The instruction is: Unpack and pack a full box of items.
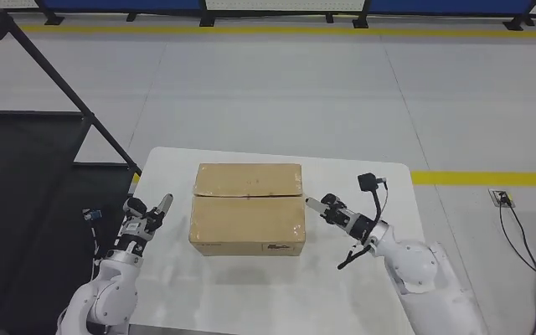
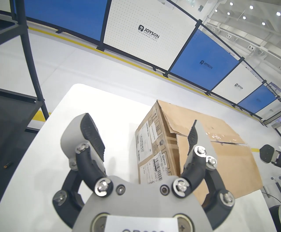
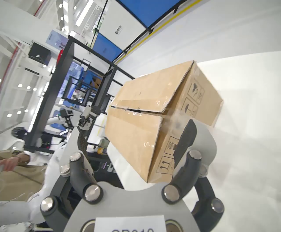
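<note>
Closed box [image 1: 247, 209] sits mid-worktop [image 1: 251, 289]. Left gripper [image 2: 141, 129] and right gripper [image 3: 134, 131] flank it, jaws spread, holding nothing. Risk: prying one flap unbraced could shove or tip the box.

The floor [image 1: 276, 92] is pale grey with a yellow line [image 1: 276, 30] on it. Blue and white wall panels [image 2: 136, 44] stand behind, and small round lights [image 2: 251, 7] shine above.
</note>
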